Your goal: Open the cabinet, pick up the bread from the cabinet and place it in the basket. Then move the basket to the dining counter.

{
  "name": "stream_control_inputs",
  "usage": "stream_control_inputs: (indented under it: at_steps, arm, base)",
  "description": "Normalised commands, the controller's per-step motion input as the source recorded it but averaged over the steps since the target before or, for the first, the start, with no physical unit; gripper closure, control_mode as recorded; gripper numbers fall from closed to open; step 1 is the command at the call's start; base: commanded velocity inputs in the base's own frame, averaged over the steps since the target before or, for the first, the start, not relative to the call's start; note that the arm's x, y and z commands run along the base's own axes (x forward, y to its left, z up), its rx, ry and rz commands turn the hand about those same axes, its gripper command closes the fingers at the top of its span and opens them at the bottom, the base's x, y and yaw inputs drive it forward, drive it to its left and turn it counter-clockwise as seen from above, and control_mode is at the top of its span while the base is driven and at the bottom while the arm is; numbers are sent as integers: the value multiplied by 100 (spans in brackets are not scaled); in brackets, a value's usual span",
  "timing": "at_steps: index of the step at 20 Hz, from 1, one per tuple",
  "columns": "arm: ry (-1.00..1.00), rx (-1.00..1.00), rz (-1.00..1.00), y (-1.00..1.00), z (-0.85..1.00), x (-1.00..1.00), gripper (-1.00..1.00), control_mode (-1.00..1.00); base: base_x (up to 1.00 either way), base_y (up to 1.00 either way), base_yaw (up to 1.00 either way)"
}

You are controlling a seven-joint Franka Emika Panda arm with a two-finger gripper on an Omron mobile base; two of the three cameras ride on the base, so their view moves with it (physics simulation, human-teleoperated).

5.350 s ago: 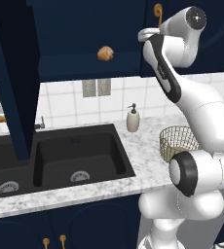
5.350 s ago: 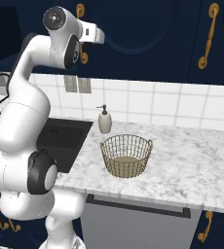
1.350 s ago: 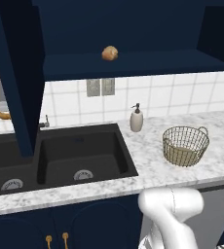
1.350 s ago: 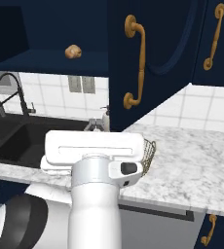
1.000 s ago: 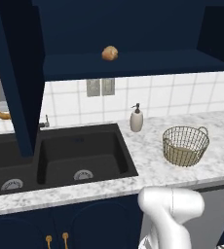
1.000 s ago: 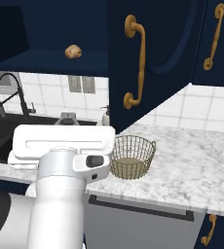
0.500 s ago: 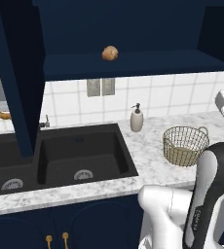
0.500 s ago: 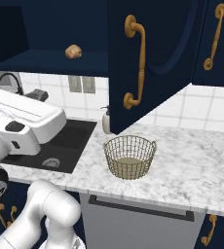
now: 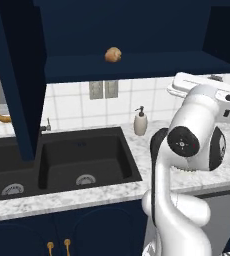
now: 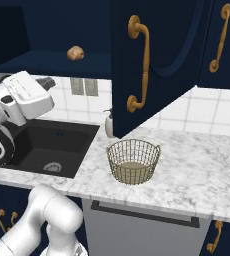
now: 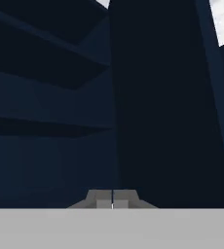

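Note:
The cabinet (image 9: pixel 137 30) stands open, its right door (image 10: pixel 172 60) swung out with a long brass handle (image 10: pixel 139 65). The bread (image 9: pixel 113 54) (image 10: pixel 75 53), a small golden-brown roll, rests on the cabinet's bottom shelf. On the marble counter below the open door stands the basket (image 10: pixel 133 161), with nothing in it; my arm hides it in the left base view. My gripper (image 11: pixel 112 200) is shut and holds nothing, and it faces dark navy cabinet shelves. My hand (image 10: pixel 24 95) is raised below the shelf, apart from the bread. The dining counter is out of view.
A black double sink (image 9: pixel 62 160) is set into the marble counter (image 10: pixel 197 165) left of the basket. A cream soap dispenser (image 9: pixel 140 121) stands by the tiled wall. The cabinet's left door (image 9: pixel 17 75) hangs open over the sink. Navy base cabinets sit below.
My arm has swung from low in front of the cameras up toward the cabinet shelf. The bread and the basket have not moved, and the gripper has stayed shut.

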Motion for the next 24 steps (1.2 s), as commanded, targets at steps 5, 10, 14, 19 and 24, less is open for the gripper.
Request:
stream_control_inputs:
  at_steps: [5,10,14,19,24]
  arm:
    - [0,9,1,-32,0,99,100,-100]
    - [12,5,4,-21,0,86,100,-100]
    - [1,0,-38,0,0,31,100,-100]
    - [1,1,-44,0,0,11,100,-100]
    - [14,13,-7,-55,0,43,100,-100]
  base:
    - [0,0,0]
    - [0,0,0]
    - [0,0,0]
    - [0,0,0]
    - [0,0,0]
